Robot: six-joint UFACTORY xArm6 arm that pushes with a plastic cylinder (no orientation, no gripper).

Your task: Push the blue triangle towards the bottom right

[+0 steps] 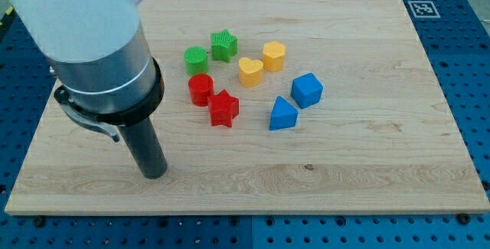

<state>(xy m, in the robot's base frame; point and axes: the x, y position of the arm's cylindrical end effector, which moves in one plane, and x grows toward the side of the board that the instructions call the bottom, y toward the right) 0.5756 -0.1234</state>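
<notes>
Camera view, blue triangle (282,115): lay centre-right on the worktop (367,157), just beside the blue cube (307,90).
My tip (155,174): stood lower left, well apart; no fingers existed.
Handling: probably light, rigid, slippery; push its upper-left face.

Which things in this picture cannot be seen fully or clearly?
- The arm, camera view: cut off by the view's top and left edges.
- My tip, left of all blocks: whether it touches the board cannot be told.
- The square marker at the top right: its pattern is too small to read.
- The red cylinder: its lower right is hidden by the red star; whether they touch is unclear.
</notes>
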